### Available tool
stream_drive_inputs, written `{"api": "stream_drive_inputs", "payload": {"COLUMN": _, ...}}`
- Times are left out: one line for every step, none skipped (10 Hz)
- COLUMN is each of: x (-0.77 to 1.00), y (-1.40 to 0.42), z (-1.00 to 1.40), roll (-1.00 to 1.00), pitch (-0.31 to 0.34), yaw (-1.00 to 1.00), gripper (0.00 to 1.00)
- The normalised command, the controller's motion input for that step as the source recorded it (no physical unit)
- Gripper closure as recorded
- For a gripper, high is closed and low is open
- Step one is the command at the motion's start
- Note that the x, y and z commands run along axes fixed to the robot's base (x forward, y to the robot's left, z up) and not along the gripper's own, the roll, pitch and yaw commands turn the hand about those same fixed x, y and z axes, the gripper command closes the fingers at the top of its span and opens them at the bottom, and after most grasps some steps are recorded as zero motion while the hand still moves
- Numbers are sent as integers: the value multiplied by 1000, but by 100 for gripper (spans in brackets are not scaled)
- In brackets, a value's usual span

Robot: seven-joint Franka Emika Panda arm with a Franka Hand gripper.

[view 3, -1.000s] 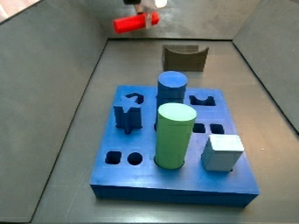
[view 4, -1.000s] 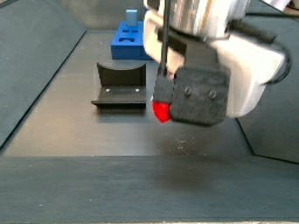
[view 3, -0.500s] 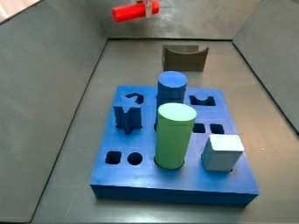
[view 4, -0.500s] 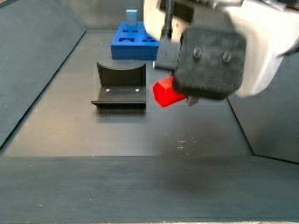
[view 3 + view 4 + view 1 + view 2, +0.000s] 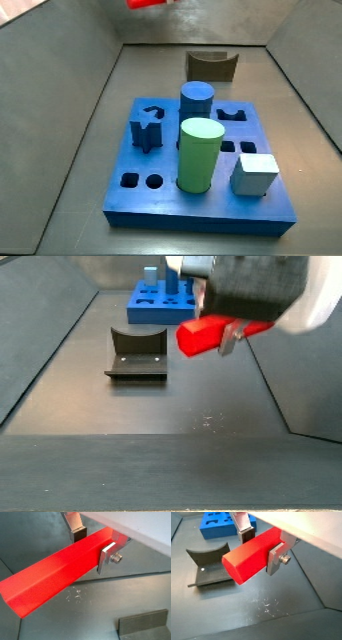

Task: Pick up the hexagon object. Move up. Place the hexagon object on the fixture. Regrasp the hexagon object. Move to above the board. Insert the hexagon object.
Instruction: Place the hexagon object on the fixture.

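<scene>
The hexagon object (image 5: pixel 57 574) is a long bright red faceted rod held crosswise, and my gripper (image 5: pixel 92 546) is shut on it near one end. In both wrist views a dark pad presses one side and a silver finger plate (image 5: pixel 275 558) the other. The rod (image 5: pixel 201 336) hangs high in the air, level, above and beside the fixture (image 5: pixel 138 351). Only its tip (image 5: pixel 147 3) shows at the upper edge of a side view. The fixture (image 5: pixel 210 66) stands on the floor behind the blue board (image 5: pixel 201 218). Nothing lies in the fixture's notch (image 5: pixel 208 564).
The board carries a tall light green cylinder (image 5: pixel 199 155), a blue cylinder (image 5: pixel 197 100), a white block (image 5: pixel 254 173) and a blue shaped peg (image 5: pixel 147 132). Grey walls slope up on both sides of the floor (image 5: pixel 94 150). The board (image 5: pixel 221 524) lies beyond the fixture.
My gripper has risen with the red rod in it. In a side view the rod has climbed from above and left of the fixture to the frame's upper edge.
</scene>
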Motion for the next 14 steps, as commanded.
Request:
{"api": "stream_drive_inputs", "payload": {"x": 0, "y": 2, "z": 355, "roll": 62, "pitch": 115, "yaw": 17, "gripper": 100}}
{"api": "stream_drive_inputs", "payload": {"x": 5, "y": -1, "z": 234, "roll": 53, "pitch": 119, "yaw": 18, "gripper": 100}}
{"api": "stream_drive_inputs", "payload": {"x": 542, "y": -1000, "z": 83, "roll": -21, "pitch": 55, "yaw": 1000, "gripper": 100}}
{"api": "stream_drive_inputs", "payload": {"x": 546, "y": -1000, "z": 55, "roll": -20, "pitch": 57, "yaw": 1000, "gripper": 100}}
{"api": "stream_drive_inputs", "payload": {"x": 555, "y": -1000, "z": 55, "roll": -17, "pitch": 64, "yaw": 1000, "gripper": 100}}
{"api": "stream_drive_inputs", "payload": {"x": 557, "y": -1000, "z": 56, "roll": -15, "pitch": 72, "yaw": 1000, "gripper": 100}}
{"api": "stream_drive_inputs", "payload": {"x": 559, "y": -1000, "z": 53, "roll": -13, "pitch": 79, "yaw": 1000, "gripper": 100}}
{"api": "stream_drive_inputs", "payload": {"x": 570, "y": -1000, "z": 49, "roll": -8, "pitch": 95, "yaw": 1000, "gripper": 100}}
{"api": "stream_drive_inputs", "payload": {"x": 594, "y": -1000, "z": 43, "roll": -1, "pitch": 115, "yaw": 1000, "gripper": 100}}
{"api": "stream_drive_inputs", "payload": {"x": 617, "y": -1000, "z": 42, "roll": 4, "pitch": 133, "yaw": 1000, "gripper": 100}}
{"api": "stream_drive_inputs", "payload": {"x": 662, "y": -1000, "z": 36, "roll": 14, "pitch": 163, "yaw": 1000, "gripper": 100}}
{"api": "stream_drive_inputs", "payload": {"x": 717, "y": -1000, "z": 35, "roll": 24, "pitch": 193, "yaw": 1000, "gripper": 100}}
{"api": "stream_drive_inputs", "payload": {"x": 766, "y": -1000, "z": 32, "roll": 32, "pitch": 219, "yaw": 1000, "gripper": 100}}
{"api": "stream_drive_inputs", "payload": {"x": 832, "y": -918, "z": 32, "roll": 44, "pitch": 288, "yaw": 1000, "gripper": 100}}
